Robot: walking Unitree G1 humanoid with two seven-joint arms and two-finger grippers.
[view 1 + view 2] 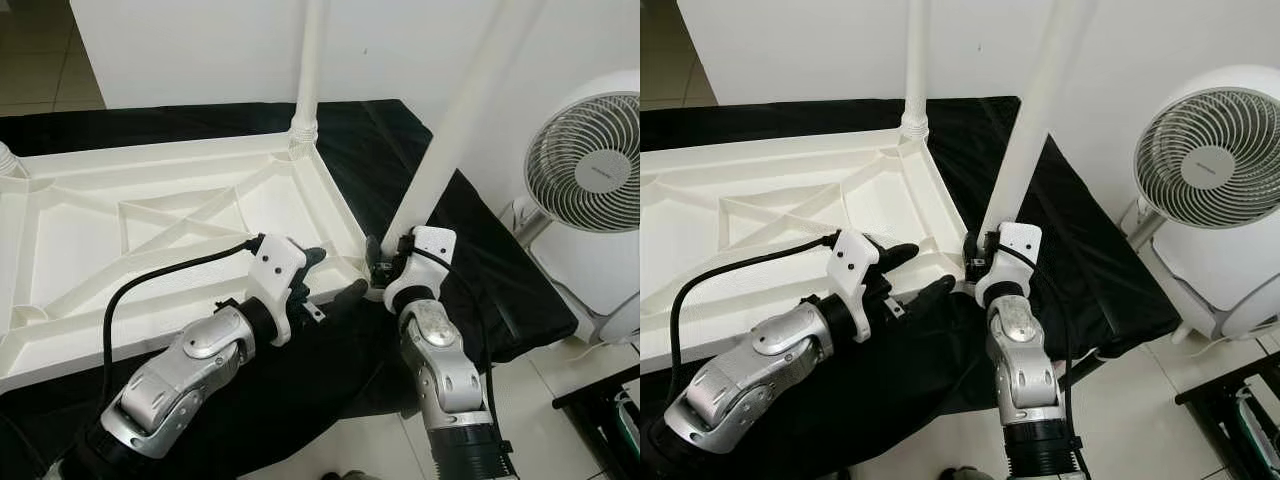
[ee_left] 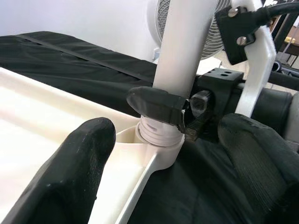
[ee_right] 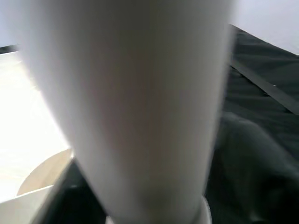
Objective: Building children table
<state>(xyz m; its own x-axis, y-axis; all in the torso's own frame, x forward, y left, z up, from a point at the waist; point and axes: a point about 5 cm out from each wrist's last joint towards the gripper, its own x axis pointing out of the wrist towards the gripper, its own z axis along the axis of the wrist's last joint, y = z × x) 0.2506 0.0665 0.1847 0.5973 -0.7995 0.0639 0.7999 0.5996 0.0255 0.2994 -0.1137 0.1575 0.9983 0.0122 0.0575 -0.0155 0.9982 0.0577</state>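
Lying upside down on a black cloth, the white plastic tabletop showed its ribbed underside to the head camera, one long edge near the robot. A white leg stood upright in the far right corner socket. A second leg rose at a slant from the near right corner socket, its threaded end seated in the round collar there.

The right pincer was pinched on this second leg just above the collar; in the left wrist view one black finger wrapped across the front of the tube. In the right wrist view the leg stood blurred and very close, with black cloth behind it.

The left pincer hovered over the near right corner of the tabletop, spread wide. Its upper finger lay above the tray's inner side and its lower finger over the cloth just outside the rim, both pointing at the socket. Neither fingertip touched the leg or the collar. A black cable looped from the left wrist back across the tabletop.

A white round fan stood on the tiled floor to the right of the cloth, well apart from the table parts. A pale wall ran behind.
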